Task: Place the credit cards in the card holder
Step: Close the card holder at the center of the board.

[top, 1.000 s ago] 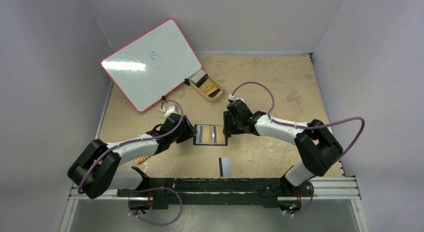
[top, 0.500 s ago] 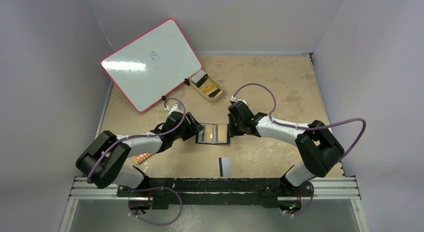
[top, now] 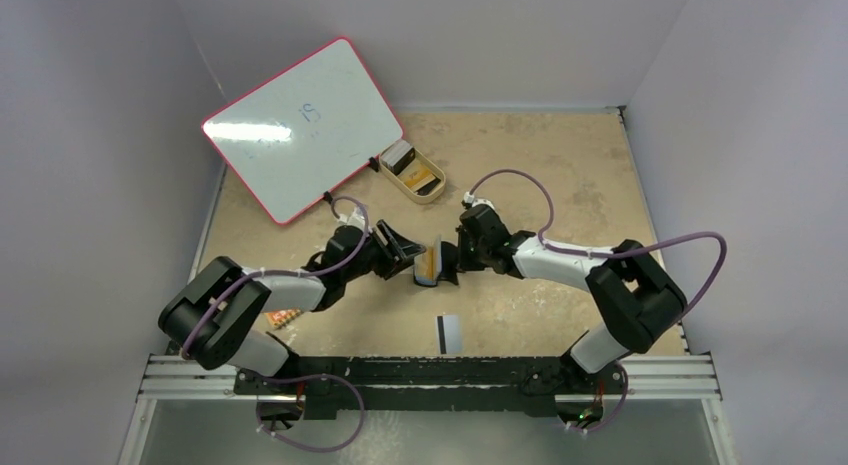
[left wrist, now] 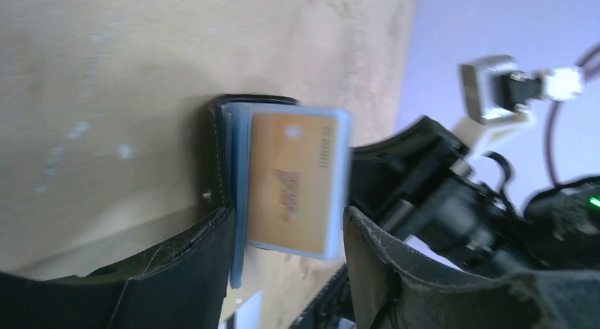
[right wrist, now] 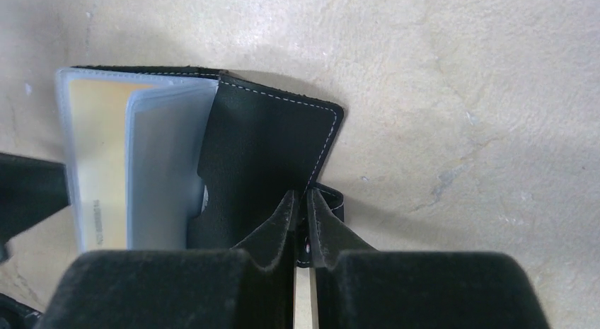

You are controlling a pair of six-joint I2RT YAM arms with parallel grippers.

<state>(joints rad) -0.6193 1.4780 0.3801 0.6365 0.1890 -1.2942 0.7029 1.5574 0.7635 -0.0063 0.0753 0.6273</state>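
Though mottled, tan table (top: 560,160), pale walls (top: 500,45).

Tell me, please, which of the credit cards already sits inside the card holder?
The orange-gold card, showing inside a pale pocket of the card holder; the grey card with the black stripe lies loose on the table.
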